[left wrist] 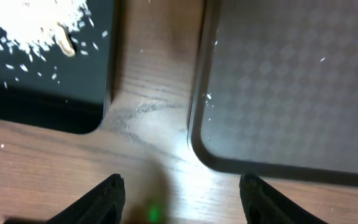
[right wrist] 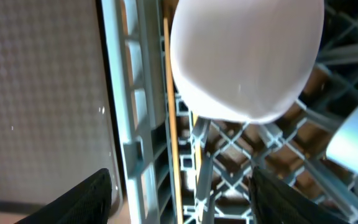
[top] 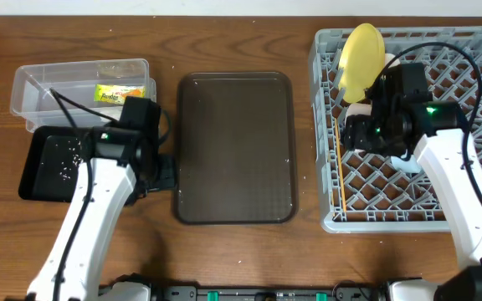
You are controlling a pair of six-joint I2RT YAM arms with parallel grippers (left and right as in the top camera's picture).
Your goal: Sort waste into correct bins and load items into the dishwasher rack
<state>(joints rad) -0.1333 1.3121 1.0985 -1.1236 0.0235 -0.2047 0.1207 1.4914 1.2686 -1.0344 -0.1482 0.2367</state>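
Note:
The grey dishwasher rack (top: 475, 159) holds an upright yellow plate (top: 362, 57), chopsticks (top: 340, 171) along its left wall, a white bowl (top: 359, 111) and a light blue bowl (top: 407, 164). My right gripper (top: 365, 134) hovers open just above the rack; in the right wrist view its open gripper (right wrist: 179, 199) sits below the white bowl (right wrist: 247, 56), apart from it, with the chopsticks (right wrist: 169, 112) alongside. The snack wrapper (top: 117, 94) lies in the clear box (top: 40, 92). Rice scraps (left wrist: 36, 25) lie in the black tray (top: 40, 180). My left gripper (left wrist: 182, 202) is open and empty over bare wood.
The brown serving tray (top: 236, 146) lies between the bins and the rack; its corner (left wrist: 204, 149) is just ahead of my left fingers. The rack wall (right wrist: 126, 124) stands to the left of my right fingers. A few rice grains dot the serving tray.

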